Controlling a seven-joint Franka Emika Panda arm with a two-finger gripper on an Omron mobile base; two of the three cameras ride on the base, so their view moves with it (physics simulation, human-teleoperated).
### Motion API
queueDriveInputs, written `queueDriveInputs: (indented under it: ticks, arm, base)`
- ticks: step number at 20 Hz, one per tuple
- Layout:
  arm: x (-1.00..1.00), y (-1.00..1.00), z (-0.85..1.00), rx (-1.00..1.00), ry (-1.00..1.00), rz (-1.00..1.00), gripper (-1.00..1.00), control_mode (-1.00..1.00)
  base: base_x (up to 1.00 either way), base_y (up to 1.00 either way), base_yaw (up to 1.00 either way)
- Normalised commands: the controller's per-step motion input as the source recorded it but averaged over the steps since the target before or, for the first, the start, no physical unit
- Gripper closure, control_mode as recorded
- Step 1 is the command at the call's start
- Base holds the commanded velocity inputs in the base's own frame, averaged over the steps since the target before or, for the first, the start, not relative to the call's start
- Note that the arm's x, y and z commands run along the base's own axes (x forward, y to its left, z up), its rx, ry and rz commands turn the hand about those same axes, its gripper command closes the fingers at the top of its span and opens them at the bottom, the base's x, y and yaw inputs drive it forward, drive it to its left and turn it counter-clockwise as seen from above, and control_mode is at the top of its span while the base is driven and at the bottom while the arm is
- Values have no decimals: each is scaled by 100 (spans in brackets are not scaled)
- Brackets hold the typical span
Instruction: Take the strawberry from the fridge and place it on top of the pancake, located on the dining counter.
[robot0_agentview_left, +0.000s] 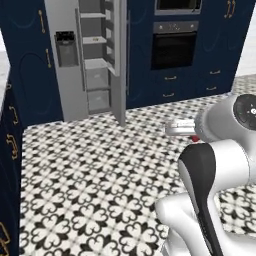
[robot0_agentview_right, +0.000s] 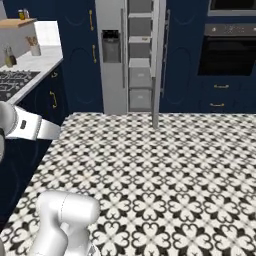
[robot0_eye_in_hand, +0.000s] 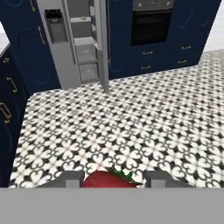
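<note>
We see the gripper (robot0_eye_in_hand: 113, 179) closed partway on the strawberry (robot0_eye_in_hand: 108, 179), the red berry with its green leaves sitting between the two grey fingertips (robot0_eye_in_hand: 70, 178) in the hand view. In the left base view we find the gripper (robot0_agentview_left: 187, 131) held out over the patterned floor (robot0_agentview_left: 90, 170), a spot of red at its tip. We note the fridge (robot0_agentview_left: 75, 55) across the floor, set among navy cabinets (robot0_agentview_left: 27, 65), its right door (robot0_agentview_left: 119, 60) swung open on pale shelves and drawers. An oven (robot0_agentview_left: 174, 45) stands beside it.
</note>
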Motion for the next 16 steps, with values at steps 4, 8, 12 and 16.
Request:
queueDriveInputs:
  ticks: [4, 8, 12, 16]
  arm:
    - [0, 0, 0, 0, 0, 0, 100, 100]
    - [0, 0, 0, 0, 0, 0, 100, 100]
    - [0, 0, 0, 0, 0, 0, 100, 100]
    - [0, 0, 0, 0, 0, 0, 100, 100]
  base:
    - [-100, 0, -22]
    - [-100, -9, -29]
    - [-96, -14, -51]
    - [-35, -18, -76]
